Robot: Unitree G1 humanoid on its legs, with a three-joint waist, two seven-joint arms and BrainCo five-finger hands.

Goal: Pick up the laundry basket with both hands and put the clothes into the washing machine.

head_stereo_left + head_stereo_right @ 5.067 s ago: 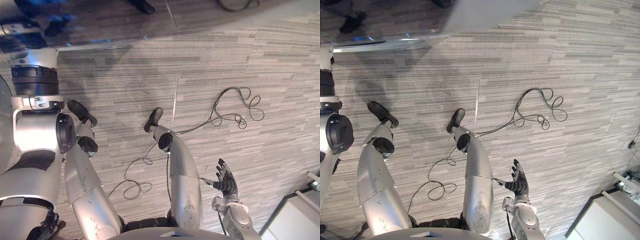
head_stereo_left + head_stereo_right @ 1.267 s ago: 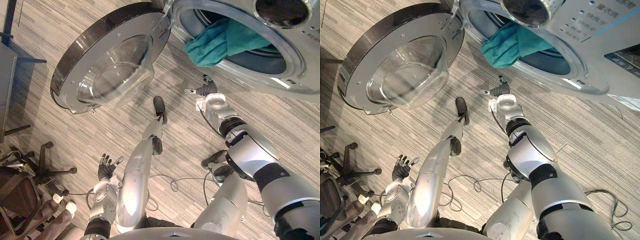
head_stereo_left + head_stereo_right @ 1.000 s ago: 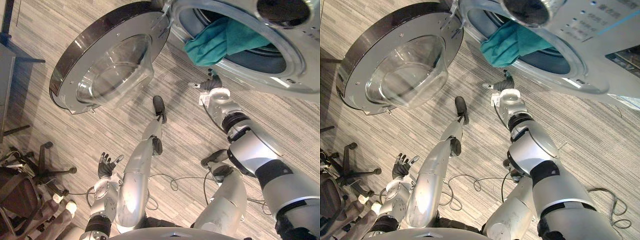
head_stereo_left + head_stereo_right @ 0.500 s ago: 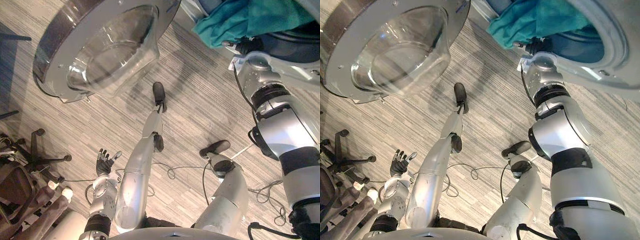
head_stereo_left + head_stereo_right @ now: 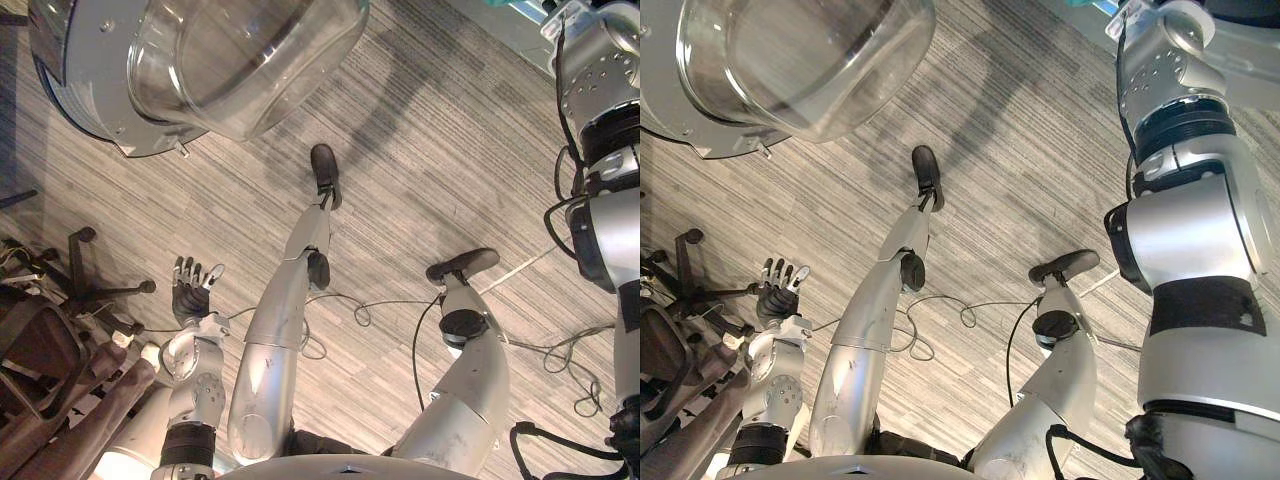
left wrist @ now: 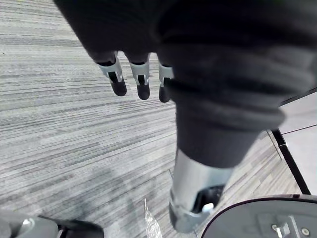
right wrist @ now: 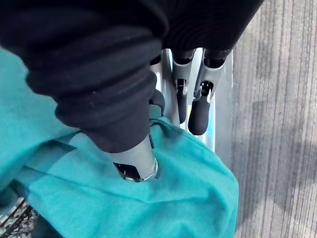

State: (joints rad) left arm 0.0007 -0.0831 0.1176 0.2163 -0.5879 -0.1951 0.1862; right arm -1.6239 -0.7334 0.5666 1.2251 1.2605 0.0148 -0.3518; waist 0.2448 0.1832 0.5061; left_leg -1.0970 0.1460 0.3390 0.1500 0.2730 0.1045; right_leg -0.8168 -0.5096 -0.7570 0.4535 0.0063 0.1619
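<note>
The left hand [image 5: 190,292] hangs low just beside an office chair [image 5: 45,345], fingers spread, holding nothing. Farther out, the right hand [image 7: 196,116], fingers closing, thumbs the teal clothes [image 7: 148,208] draped at the washing machine rim [image 7: 225,89]. I judge this the loading step; next, they need a shove inward. The open door [image 5: 200,60] stands left, with bare floor [image 5: 430,170] between.

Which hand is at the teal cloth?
The right hand: its thumb rests on the teal cloth. The left hand hangs open over the floor.
</note>
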